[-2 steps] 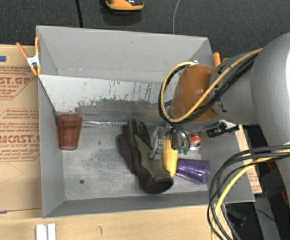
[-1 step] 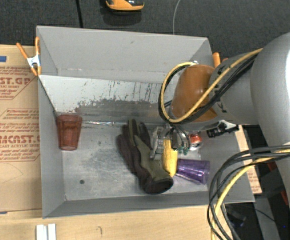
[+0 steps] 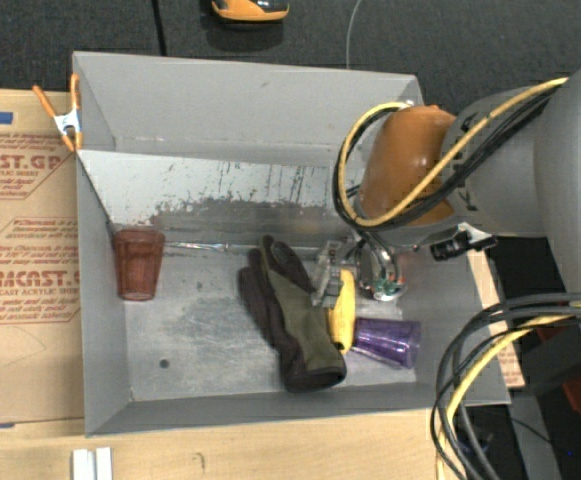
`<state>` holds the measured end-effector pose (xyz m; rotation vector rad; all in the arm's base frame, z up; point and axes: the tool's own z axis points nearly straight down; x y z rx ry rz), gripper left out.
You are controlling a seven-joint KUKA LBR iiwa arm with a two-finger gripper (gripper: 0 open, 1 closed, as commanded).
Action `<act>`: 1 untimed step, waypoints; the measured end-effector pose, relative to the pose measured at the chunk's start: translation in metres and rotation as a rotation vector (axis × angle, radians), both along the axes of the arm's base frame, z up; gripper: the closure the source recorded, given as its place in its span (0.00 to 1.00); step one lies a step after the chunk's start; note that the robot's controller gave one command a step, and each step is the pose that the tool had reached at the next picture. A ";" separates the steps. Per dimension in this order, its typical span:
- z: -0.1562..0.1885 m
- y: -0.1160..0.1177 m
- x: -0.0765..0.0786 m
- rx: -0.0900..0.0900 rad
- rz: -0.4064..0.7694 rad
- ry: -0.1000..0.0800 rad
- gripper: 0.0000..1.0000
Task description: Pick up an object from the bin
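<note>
Banana: yellow, lying front to back, right of centre on the floor of the bin. Its left side rests on the glove and its near end is just beside the purple cup.
Brown cup: against the left wall, well apart from the rest.
Open floor: a broad bare stretch between brown cup and glove, and along the back wall.
Glove: dark, crumpled, centre, one end close to the front wall.
Purple cup: on its side, near the right-front corner.
Gripper: low over the banana's far end and the glove's edge; whether spread or pressed together, cannot tell.
</note>
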<state>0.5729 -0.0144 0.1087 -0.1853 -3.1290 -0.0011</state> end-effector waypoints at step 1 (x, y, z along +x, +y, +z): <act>0.124 -0.005 0.014 0.000 0.001 -0.011 1.00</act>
